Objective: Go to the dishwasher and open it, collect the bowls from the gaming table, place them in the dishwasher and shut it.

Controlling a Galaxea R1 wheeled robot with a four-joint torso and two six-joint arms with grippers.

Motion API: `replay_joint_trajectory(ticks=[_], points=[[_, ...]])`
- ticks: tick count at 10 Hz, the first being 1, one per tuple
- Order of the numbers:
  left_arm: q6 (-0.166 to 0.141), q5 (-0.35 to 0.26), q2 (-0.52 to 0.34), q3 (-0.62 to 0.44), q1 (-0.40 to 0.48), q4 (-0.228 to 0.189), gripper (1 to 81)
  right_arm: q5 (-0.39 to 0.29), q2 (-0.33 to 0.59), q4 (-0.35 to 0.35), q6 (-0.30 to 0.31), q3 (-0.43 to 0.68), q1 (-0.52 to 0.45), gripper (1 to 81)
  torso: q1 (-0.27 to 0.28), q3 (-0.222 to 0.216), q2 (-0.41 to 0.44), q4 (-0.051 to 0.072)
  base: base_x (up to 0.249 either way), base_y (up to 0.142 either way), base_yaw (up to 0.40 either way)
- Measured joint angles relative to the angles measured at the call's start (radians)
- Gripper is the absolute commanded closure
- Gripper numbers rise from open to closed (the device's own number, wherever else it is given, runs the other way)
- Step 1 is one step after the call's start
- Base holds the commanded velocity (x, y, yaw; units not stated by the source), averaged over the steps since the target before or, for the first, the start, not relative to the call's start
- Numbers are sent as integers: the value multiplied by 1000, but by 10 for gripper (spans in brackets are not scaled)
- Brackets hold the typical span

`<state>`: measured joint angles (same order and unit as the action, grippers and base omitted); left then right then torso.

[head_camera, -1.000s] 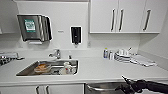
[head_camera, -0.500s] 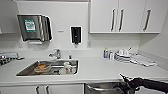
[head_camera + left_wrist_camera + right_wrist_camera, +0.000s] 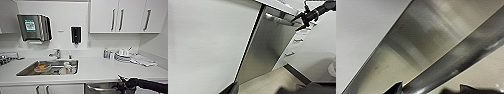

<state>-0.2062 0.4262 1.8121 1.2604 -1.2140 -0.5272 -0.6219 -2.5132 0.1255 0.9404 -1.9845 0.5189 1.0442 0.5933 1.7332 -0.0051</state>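
At the bottom edge of the head view, right of centre, the stainless-steel dishwasher (image 3: 101,88) sits under the white countertop (image 3: 100,71), its bar handle (image 3: 98,89) a bright horizontal strip. The right gripper (image 3: 121,83) comes in from the lower right on a dark arm and sits at the handle's right end, its fingers spread apart with the bar running between them; the right wrist view shows that bar (image 3: 456,66) crossing diagonally between two dark fingertips (image 3: 394,88), against the steel door (image 3: 411,50). In the left wrist view the same gripper (image 3: 301,21) appears at the upper right, at the end of the handle (image 3: 278,19), with the door front (image 3: 268,47) appearing shut. Left of centre, the sink (image 3: 30,71) holds an orange-brown dish (image 3: 41,68) and a pale cup-like item (image 3: 67,67). Whether the left gripper is open or closed cannot be told.
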Motion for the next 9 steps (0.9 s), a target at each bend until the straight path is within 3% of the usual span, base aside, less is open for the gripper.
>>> replay_joint_trajectory(ticks=[9], points=[[-3,1,12,13,0,0,10,124,-57,-2,15,-131,72,10,0,0,0,0,0,0,0]])
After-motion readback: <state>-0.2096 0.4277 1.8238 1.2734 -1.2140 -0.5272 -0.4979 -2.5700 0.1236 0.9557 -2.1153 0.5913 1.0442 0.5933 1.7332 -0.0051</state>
